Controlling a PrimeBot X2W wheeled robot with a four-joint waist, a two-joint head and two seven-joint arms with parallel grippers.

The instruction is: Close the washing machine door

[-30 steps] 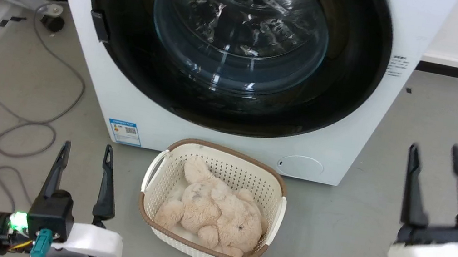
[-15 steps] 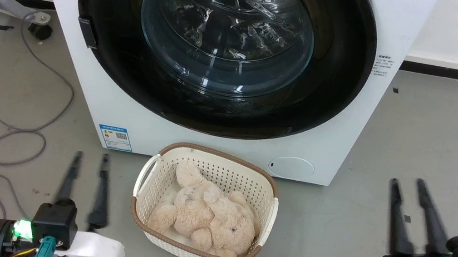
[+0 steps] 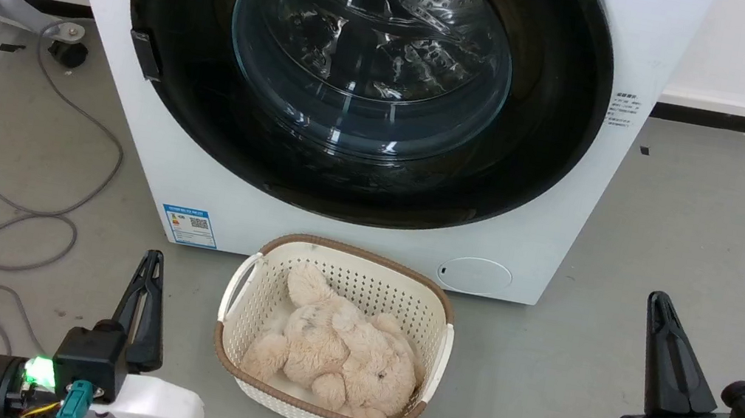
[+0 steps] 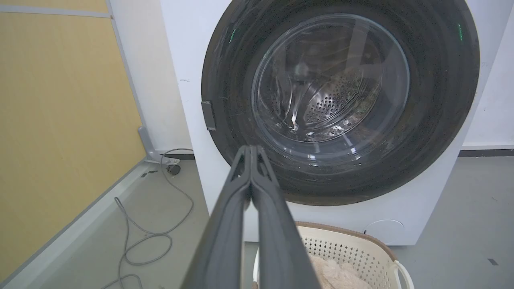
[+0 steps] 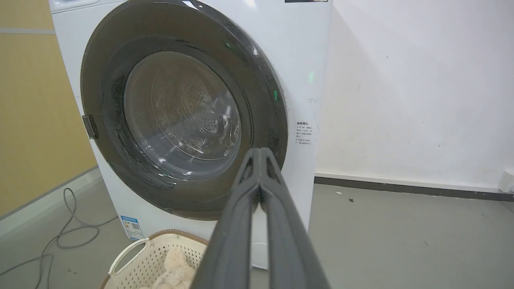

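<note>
- Our left claw (image 3: 152,262) is hanging low in front of the washing machine (image 3: 196,188), off its left front corner. Its two dark fingers are pressing together right to the tips and gripping nothing.
- Our right claw (image 3: 660,303) is hovering off the washing machine's right front corner, over the grey floor. Its fingers are likewise lying flat against each other with nothing between them.
- We are seeing the door (image 3: 545,154) covering most of the washing machine's front. It is lying flat against the white panel, with no gap showing around its black rim in either wrist view.
- Through the door's glass we are making out the steel drum (image 4: 333,108), its holes catching the light.
- We are noticing a small grey catch (image 3: 145,55) sitting on the door's left edge.
- We are reading a blue label (image 3: 190,226) low on the washing machine's front at the left, and a round flap (image 3: 475,275) low at the right.
- We are looking at a cream basket (image 3: 358,250) standing on the floor just in front of the washing machine, between the two claws, with a beige plush toy (image 3: 338,357) lying inside it.
- We are seeing a grey cable (image 3: 122,154) looping over the floor to the washing machine's left.
- Both claws are staying well apart from the door and touching nothing.
</note>
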